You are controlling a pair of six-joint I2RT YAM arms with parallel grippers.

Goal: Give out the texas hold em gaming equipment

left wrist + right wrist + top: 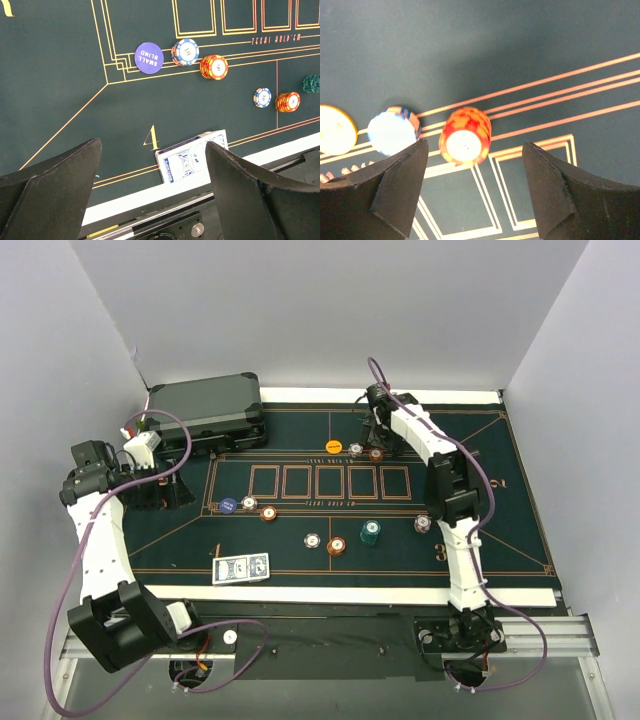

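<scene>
The texas hold em gaming equipment is spread over the dark green poker mat [500,500]. A blue-backed card deck [241,568] lies at the near edge by the gold "4". My right gripper [376,440] is open at the far side of the mat. Its jaws hang apart over a red-and-orange chip stack [465,136] without touching it. A blue-and-white chip [394,131] and a yellow disc [335,129] lie just left of that stack. My left gripper [165,490] is open and empty over the mat's left end. Its wrist view shows the deck [192,156] beyond the fingers.
A dark grey hard case [205,415] sits at the back left, close behind the left gripper. A blue "small blind" disc [149,57], a blue-white stack [185,51] and a red-yellow stack [214,67] lie left of centre. A teal stack [371,533] and further chips [337,545] sit nearer the front.
</scene>
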